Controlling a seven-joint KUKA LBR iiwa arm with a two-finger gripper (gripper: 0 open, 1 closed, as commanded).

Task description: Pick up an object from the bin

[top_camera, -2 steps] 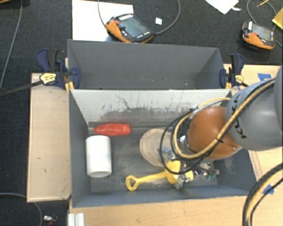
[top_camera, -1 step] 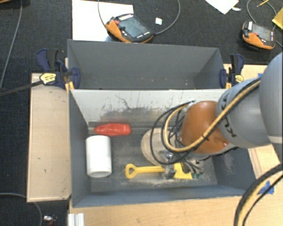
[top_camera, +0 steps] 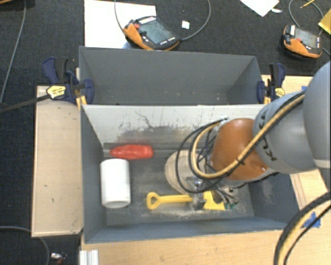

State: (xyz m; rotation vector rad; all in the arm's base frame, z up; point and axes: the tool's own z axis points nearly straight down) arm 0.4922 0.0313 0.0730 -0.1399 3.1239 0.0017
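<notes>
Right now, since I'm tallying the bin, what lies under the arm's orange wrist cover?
Left of the orange cover a pale round dish-like thing pokes out; the yellow plastic tool runs under its lower edge. The round thing's right part and anything else beneath are covered.

We saw a dark carpet (top_camera: 31, 31) spread behind the bin (top_camera: 165, 67) and at the far left. Behind the bin a white sheet (top_camera: 101, 26) lay flat on it. An orange-and-black handset (top_camera: 150, 32) rested at the sheet's right edge, with a thin black cable (top_camera: 208, 18) looping away from it. A second handset (top_camera: 302, 41) of the same kind lay near the far right corner, well apart from the first. Another white paper (top_camera: 261, 5) lay at the top edge, and a dark cable (top_camera: 15, 52) ran down the left side. The light was even, without hard shadows.
</notes>
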